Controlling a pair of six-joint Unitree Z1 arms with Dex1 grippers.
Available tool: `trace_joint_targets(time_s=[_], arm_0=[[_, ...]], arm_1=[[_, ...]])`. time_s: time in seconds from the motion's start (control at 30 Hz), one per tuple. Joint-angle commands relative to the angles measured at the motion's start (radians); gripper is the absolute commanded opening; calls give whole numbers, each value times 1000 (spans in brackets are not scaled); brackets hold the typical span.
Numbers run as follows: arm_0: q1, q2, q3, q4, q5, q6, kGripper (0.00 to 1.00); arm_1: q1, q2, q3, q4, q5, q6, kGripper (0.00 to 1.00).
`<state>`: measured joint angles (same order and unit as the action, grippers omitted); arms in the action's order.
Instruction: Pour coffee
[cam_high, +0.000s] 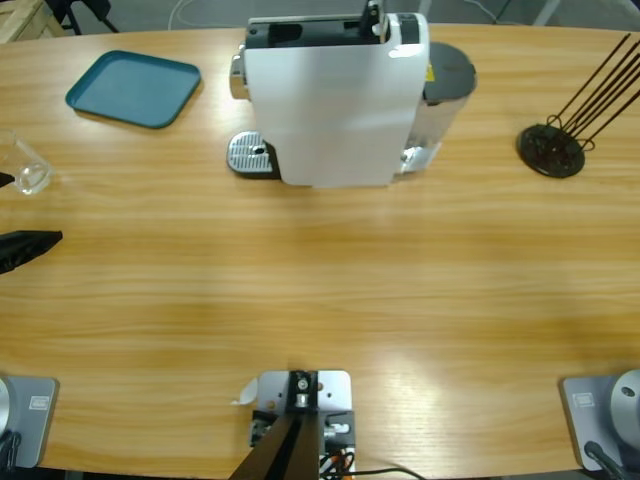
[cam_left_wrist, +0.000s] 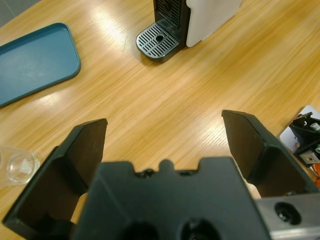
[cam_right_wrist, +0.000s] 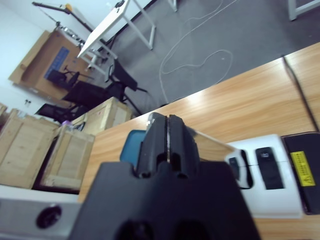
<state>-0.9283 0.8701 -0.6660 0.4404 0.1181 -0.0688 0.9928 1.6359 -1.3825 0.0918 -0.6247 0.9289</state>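
My gripper (cam_right_wrist: 168, 131) is pressing its jaws together, empty. Past it I am seeing the white coffee machine (cam_right_wrist: 265, 182) on the wooden table (cam_right_wrist: 240, 95), wooden crates (cam_right_wrist: 45, 145) and grey floor beyond.
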Motion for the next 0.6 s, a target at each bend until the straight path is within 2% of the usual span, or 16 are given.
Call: trace_joint_targets(time_s=[0.03,0.43,0.6], arm_0=[[-3,1,28,3,-11,-3,1000],[-3,3,28,4,-10,-9,1000],[-3,9,28,3,-6,-9,1000]], arm_1=[[43,134,-32,-34,98,-20,0],[44,272,11,-143,214,-39,0],[43,312,75,-191,218,-39,0]])
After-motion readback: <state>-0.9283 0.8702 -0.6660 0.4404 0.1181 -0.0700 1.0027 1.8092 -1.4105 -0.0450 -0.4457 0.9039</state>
